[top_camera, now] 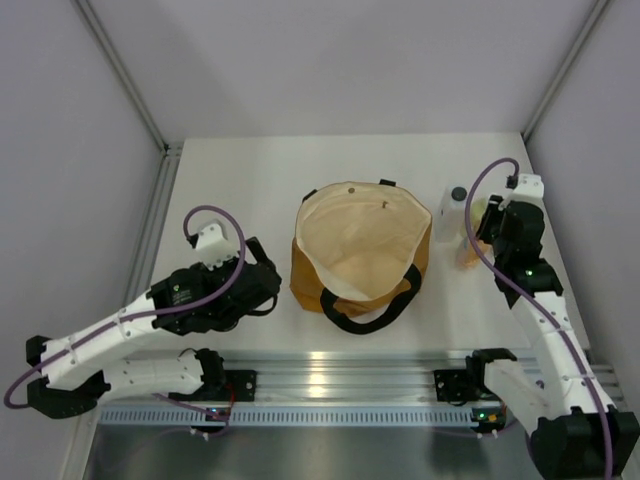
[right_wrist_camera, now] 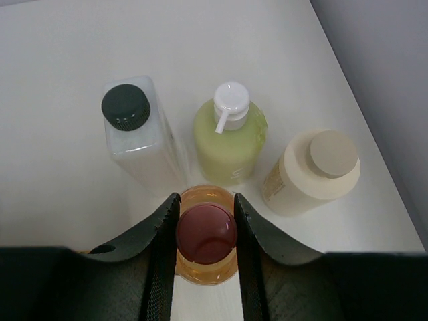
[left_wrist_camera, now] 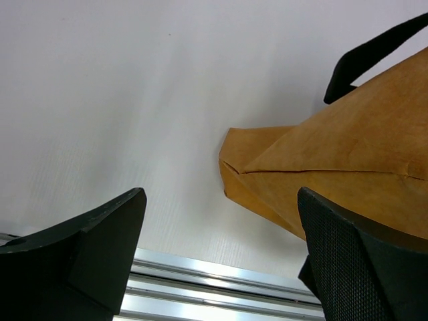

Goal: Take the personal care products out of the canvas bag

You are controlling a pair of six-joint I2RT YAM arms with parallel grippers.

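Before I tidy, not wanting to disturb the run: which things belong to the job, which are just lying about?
Job: canvas bag, whitish bottle, yellow-green bottle, beige bottle, orange bottle.
Not part of it: aluminium rail, table.

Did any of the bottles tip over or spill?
No, nothing looks wrong. The dark-capped bottle, green bottle, beige bottle and orange bottle all stand upright with caps on. The orange one sits inside the right claw. No spill shows on the table.
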